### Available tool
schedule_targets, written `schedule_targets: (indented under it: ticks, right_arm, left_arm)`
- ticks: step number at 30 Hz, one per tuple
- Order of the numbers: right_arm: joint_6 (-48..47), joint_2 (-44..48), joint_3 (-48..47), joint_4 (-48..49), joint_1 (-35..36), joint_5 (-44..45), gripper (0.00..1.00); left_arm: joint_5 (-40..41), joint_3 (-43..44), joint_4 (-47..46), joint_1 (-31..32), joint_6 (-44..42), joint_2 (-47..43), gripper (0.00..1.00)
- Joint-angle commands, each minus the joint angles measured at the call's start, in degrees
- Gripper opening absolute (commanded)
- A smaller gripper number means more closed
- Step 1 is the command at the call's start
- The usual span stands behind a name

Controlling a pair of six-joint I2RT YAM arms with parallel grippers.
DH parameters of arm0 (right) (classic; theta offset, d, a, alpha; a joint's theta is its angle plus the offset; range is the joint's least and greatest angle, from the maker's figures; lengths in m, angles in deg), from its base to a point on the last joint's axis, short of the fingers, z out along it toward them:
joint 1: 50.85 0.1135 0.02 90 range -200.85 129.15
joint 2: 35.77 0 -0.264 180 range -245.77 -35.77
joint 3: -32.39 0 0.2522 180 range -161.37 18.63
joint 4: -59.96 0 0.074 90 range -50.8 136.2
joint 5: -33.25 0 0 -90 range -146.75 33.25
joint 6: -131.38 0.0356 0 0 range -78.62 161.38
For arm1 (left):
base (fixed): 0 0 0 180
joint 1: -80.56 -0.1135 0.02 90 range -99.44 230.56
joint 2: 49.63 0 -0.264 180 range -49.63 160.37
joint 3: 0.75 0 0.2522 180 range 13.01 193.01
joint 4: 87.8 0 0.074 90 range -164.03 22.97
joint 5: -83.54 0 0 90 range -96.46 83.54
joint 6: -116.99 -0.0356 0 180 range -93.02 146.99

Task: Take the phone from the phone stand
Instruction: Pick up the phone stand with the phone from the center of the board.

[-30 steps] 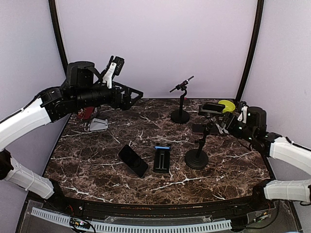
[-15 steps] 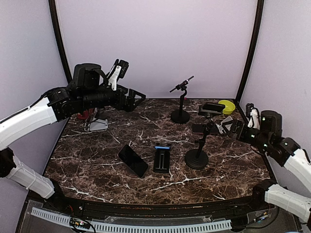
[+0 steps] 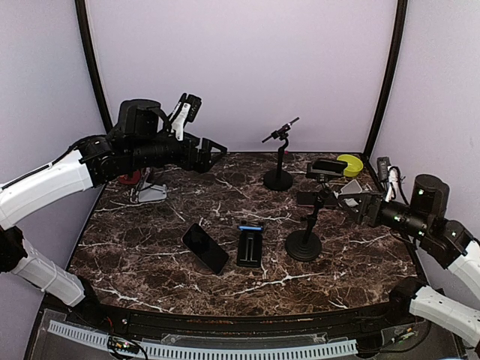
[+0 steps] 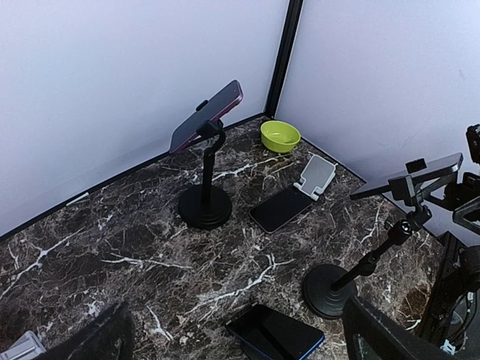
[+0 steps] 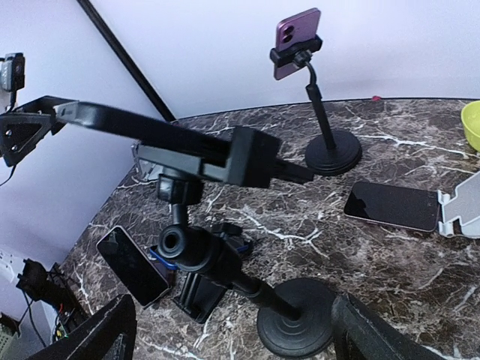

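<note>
Flat phone (image 3: 328, 166), round-based stand (image 3: 303, 245), perhaps metal

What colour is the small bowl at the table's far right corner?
Lime green; the small round bowl shows best in the left wrist view.

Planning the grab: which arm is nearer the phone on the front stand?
Right. The right arm sits just right of that phone; the left arm hangs far off, back left.

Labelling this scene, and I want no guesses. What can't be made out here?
Top view: red object, mostly hidden behind the left arm.
Left wrist view: flat phone, cut off by the bottom edge.
Right wrist view: green bowl, cut off by the right edge.
</note>
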Motion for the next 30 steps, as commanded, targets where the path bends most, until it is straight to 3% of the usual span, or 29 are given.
schedule_targets:
  ticks: [1, 11, 23, 30]
  right_arm:
    - [-1.9, -1.1, -0.4, 4.2, 4.1, 2.0, 0.9]
    - [-2.1, -8.6, -1.9, 11.1, 18.7, 21.1, 0.82]
    - [1.6, -14.2, -2.4, 15.7, 23.4, 34.0, 0.65]
    - [3.2, -16.7, -1.7, 20.6, 23.6, 33.8, 0.51]
  left_arm:
    - [-0.2, -0.6, -1.6, -0.4, 0.4, 0.0, 0.99]
    - [-0.8, -0.7, -1.7, -0.4, 0.6, 0.2, 0.99]
    - [-0.4, -1.7, -2.6, -0.5, 0.8, -0.5, 0.99]
    - [-0.7, -2.0, -3.0, -0.5, 1.1, -0.5, 0.99]
